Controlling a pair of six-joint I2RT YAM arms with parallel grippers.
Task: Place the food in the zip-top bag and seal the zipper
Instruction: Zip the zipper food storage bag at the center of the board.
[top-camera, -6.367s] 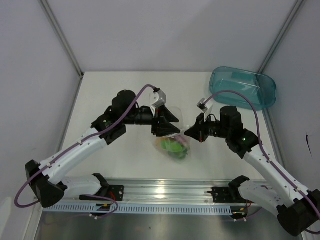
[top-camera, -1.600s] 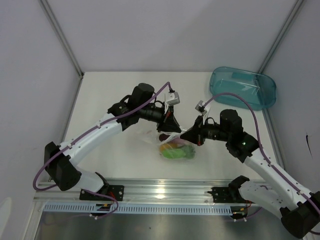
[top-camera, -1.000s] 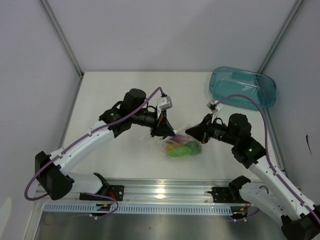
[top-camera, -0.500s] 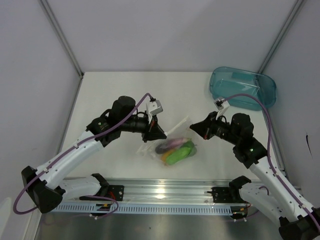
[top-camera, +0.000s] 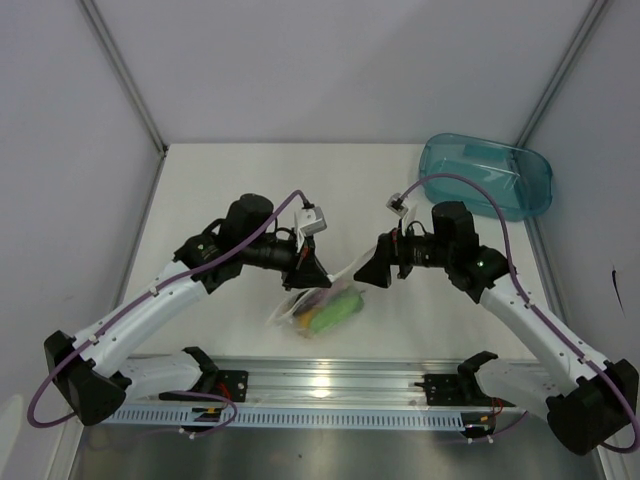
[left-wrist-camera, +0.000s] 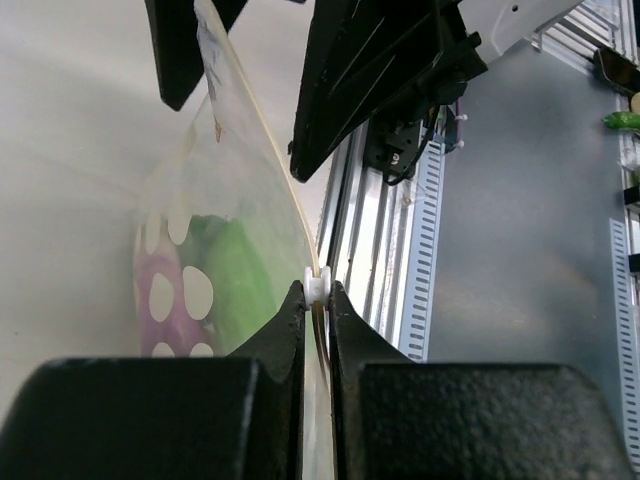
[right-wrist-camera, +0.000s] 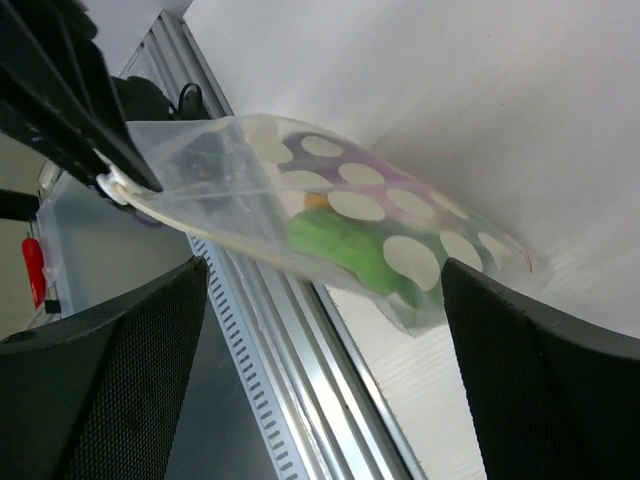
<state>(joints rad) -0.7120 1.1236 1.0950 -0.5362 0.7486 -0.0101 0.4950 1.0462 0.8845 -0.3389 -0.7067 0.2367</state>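
Left gripper (left-wrist-camera: 315, 292) pinches the zipper (left-wrist-camera: 270, 165); right gripper (top-camera: 372, 272) gapes (no hold). Pulled so, the bag (right-wrist-camera: 330, 205) may drag and food (right-wrist-camera: 335, 240) spill.

1. Bag (right-wrist-camera: 230, 170): clear, with white round dots.
2. Zipper (left-wrist-camera: 262, 165): pale cream strip, faint red mark, white slider (left-wrist-camera: 316, 285).
3. Food (right-wrist-camera: 340, 245): bright green, purple, a bit of orange.
4. Tray (top-camera: 487, 175): translucent teal.
5. Table (top-camera: 220, 180): white.
6. Arms (top-camera: 150, 300): white, black joints; cables (top-camera: 460, 181) purple.
7. Rail (top-camera: 330, 385): silver.
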